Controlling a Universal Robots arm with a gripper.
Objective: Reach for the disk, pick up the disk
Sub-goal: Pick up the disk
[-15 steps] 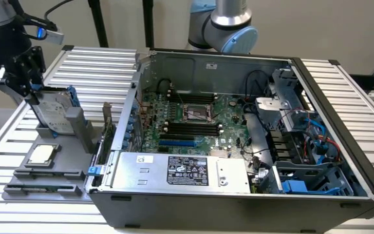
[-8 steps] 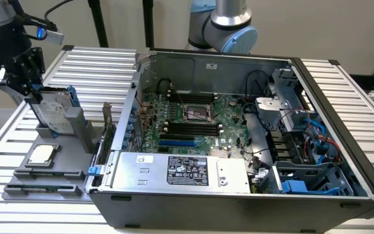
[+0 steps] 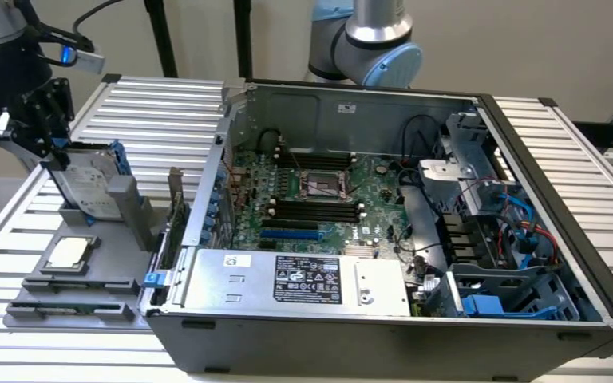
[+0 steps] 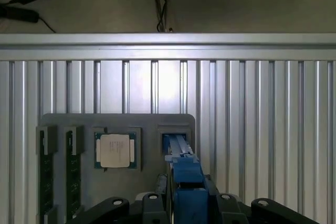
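1. Fingers [image 4: 155,205]: mine, one on each broad face of the disk [image 4: 184,174]. In the wrist view the black finger bodies lie tight against the blue carrier and no gap shows on either side. I judge them closed onto it and pinching its upper end.
2. Disk: it stands on edge in a slot of the grey tray [image 4: 147,124], with its lower end seated in the slot. The exterior view places it [image 3: 85,179] at that view's left, leaning a little, with my wrist above it.
3. Key relation: the disk lies directly between my fingers, not off to one side. It shows edge-on as a narrow blue strip running from the fingers to the slot. Its thin dimension spans the grip, its faces meet the pads, and its long axis runs along my line of approach.
4. Chip [image 4: 115,150]: a small square part in the next recess of the same tray, beside the disk and apart from my fingers.
5. Bench [image 4: 262,129]: ribbed aluminium that carries the tray.
6. Case [image 3: 392,335]: an open computer, just beside the tray toward the exterior view's right.
7. Progress, as a judgement: the reach looks complete, and the lift has not begun.
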